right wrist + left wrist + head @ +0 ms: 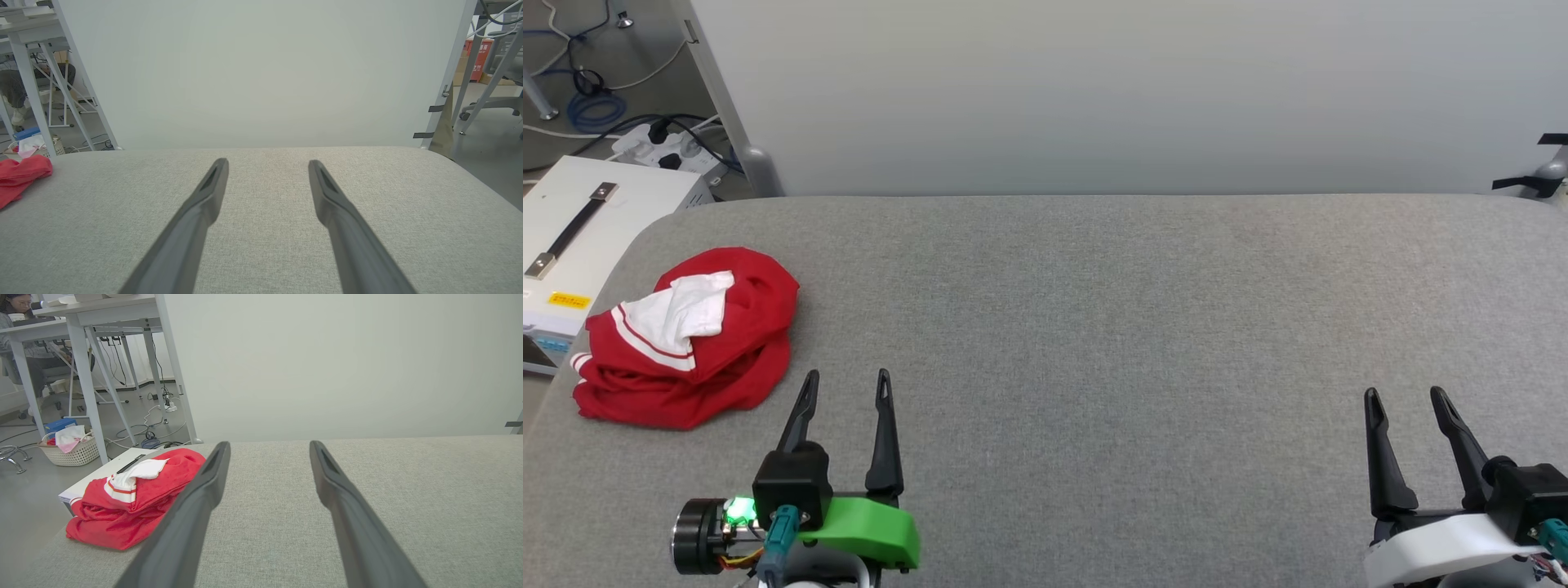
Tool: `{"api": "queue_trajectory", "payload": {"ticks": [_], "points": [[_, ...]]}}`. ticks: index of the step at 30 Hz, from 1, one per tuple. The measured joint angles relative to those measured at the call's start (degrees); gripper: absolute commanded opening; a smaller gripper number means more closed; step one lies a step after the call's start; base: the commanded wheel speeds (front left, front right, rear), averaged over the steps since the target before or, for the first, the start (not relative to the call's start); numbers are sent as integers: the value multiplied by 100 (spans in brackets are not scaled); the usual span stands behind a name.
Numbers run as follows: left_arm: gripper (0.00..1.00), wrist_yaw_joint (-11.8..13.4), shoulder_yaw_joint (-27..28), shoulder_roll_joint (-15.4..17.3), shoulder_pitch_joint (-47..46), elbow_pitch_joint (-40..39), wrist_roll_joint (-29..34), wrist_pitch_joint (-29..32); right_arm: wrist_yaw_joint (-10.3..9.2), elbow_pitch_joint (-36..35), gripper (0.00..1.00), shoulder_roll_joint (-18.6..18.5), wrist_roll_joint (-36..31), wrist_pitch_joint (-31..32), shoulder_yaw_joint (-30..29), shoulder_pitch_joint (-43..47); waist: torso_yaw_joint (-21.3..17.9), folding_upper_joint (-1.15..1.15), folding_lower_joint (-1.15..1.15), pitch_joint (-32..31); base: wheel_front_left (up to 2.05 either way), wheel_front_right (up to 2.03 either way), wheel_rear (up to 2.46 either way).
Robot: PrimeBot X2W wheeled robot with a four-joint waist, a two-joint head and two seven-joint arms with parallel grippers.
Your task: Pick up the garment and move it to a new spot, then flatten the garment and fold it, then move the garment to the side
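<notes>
At the left edge of the head view, the garment (686,339) lay in a crumpled red heap on the grey padded table (1094,327), one white sleeve with striped trim folded over its top. It sat close to the table's rounded left corner, up and to the left of the left gripper (846,376) and apart from it. The right gripper (1405,394) stood at the lower right of that view, well apart from the cloth. Both grippers had their fingers spread wide and held nothing; each pair pointed up the frame over bare table.

The first step, picking the shirt up, looked not yet begun. The next move would likely call for the left arm to reach up and left, close on a raised fold near the top of the heap, and carry the shirt toward the open middle of the table, where there is room to spread it.

Little writing could be read. A yellow label (569,300) on the white case (596,212) beside the table was too small to make out. A red carton (478,57) at the upper right of the right wrist view bore pale characters, also illegible. No brand showed on the shirt.
</notes>
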Motion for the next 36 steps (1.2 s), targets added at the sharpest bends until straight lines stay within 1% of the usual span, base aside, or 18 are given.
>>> {"api": "queue_trajectory", "payload": {"ticks": [27,36], "points": [[100,30,-105,-2,92,203,-86,-316,0,114,100,0,142,-324,1,138,47,0,0,-37,0,0,0],[100,34,-114,-2,105,245,-111,-353,0,143,100,0,147,-332,9,185,80,0,0,-19,0,0,0]]}}
